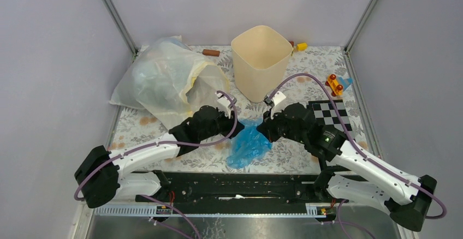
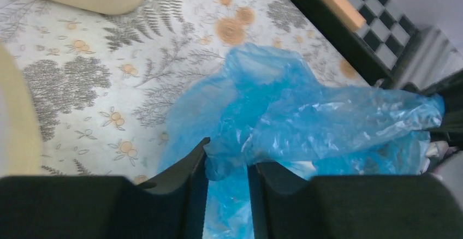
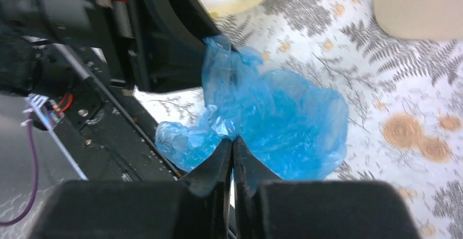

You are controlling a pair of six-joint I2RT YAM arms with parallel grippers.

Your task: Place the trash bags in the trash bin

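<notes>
We hold the blue bag with the right gripper and are closing the left on it. The left jaws are still closing on a gathered fold of it, with plastic bunched between them, and the right jaws are pressed almost flat together on a thin edge. The bag hangs low in the near middle of the desk, between our two arms, and its lower part seems to rest on the flowered surface. We judge that a double hold will serve to lift the limp plastic without it slipping, or to spread it. The bin stands upright just beyond, in the far middle, with its mouth facing up. We can read no brand, label or writing anywhere.
</notes>
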